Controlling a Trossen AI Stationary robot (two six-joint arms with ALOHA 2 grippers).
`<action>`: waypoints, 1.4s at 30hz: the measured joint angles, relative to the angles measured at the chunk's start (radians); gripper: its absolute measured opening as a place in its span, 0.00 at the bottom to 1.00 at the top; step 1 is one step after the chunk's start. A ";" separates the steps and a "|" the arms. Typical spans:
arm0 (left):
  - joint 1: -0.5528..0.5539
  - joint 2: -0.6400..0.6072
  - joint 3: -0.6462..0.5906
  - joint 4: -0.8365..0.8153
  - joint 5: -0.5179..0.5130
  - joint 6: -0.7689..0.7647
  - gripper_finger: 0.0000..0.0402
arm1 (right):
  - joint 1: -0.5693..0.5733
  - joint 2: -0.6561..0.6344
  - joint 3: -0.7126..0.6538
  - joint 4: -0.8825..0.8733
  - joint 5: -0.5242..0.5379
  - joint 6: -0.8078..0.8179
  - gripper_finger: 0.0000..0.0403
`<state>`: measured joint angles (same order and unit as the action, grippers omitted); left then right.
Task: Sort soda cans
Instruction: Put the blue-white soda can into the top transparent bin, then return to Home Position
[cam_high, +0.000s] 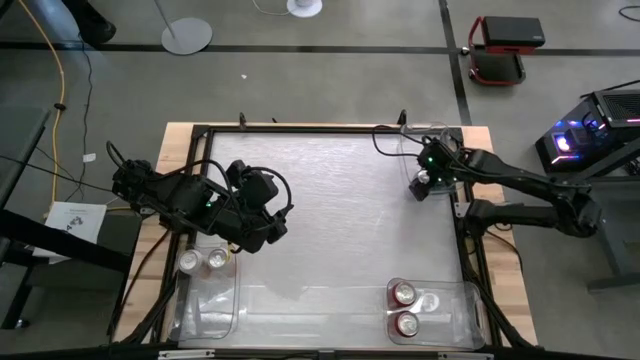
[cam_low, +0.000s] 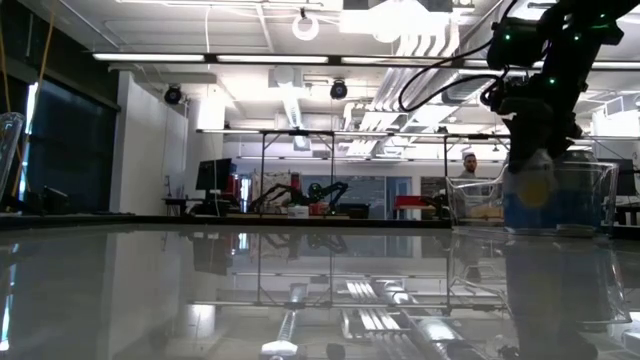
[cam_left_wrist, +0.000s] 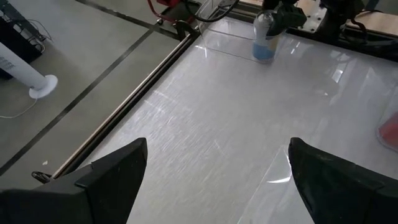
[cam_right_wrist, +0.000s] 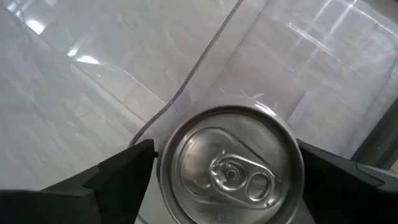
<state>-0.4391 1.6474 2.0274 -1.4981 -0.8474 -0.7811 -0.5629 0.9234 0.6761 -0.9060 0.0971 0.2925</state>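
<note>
Left gripper: its two dark fingers stand wide apart, nothing between them, over the glossy white table. At 12 o'clock across the table, a soda can with a blue-and-silver body stands upright, the right gripper open around its top. A red object, partly cut off, lies at 3 o'clock. A white floor stand shows off the table at 9 o'clock

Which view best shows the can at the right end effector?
The right wrist view: the can's silver top and tab fill it, between the right end effector's fingers. The high view shows only a speck at the far bin; the low and left wrist views show its pale blue side.
</note>
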 joint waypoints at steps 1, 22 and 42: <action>0.000 0.000 0.000 0.000 0.000 0.000 0.91 | 0.000 0.000 0.006 -0.002 0.000 0.003 0.88; 0.000 0.000 0.000 0.006 0.015 0.000 0.91 | 0.001 0.000 0.285 -0.259 0.078 0.025 0.88; 0.061 -0.549 -0.865 0.896 0.185 0.049 0.88 | 0.311 -0.565 0.330 -0.064 -0.117 0.299 0.76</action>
<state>-0.3784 1.0981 1.1622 -0.6020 -0.6622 -0.7320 -0.2520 0.3584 1.0065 -0.9698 -0.0198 0.5912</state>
